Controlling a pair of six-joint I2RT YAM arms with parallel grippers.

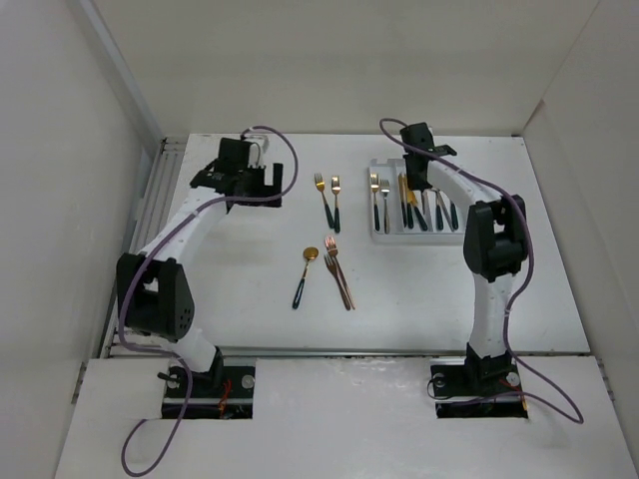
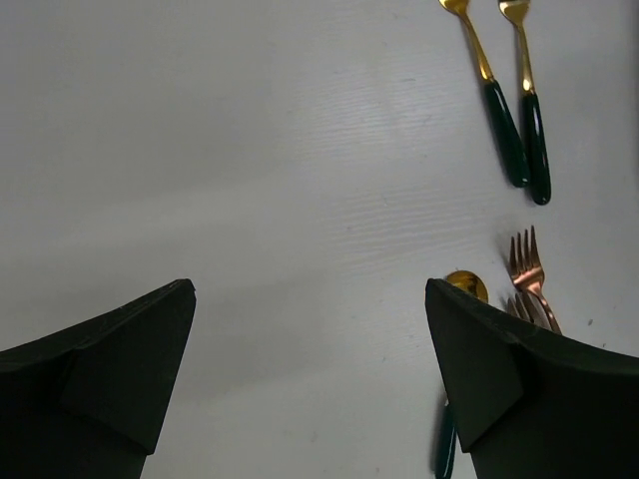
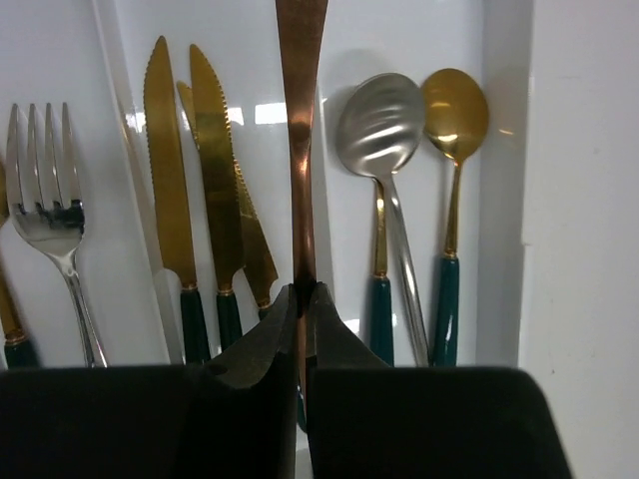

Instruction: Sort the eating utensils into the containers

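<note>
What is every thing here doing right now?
Left tool: open, empty, above the table.
Right tool: shut on copper utensil, above the tray.
Tray: partly filled with utensils.
Two gold forks: loose on table.
Gold spoon: loose on table.
Copper forks: loose, side by side.

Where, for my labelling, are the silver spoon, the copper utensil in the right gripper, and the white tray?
silver spoon [image 3: 377, 125], right wrist view, on its bowl.
copper utensil [image 3: 301, 170], right wrist view, on its shaft.
white tray [image 1: 391, 238], top external view, on its near rim.
</note>
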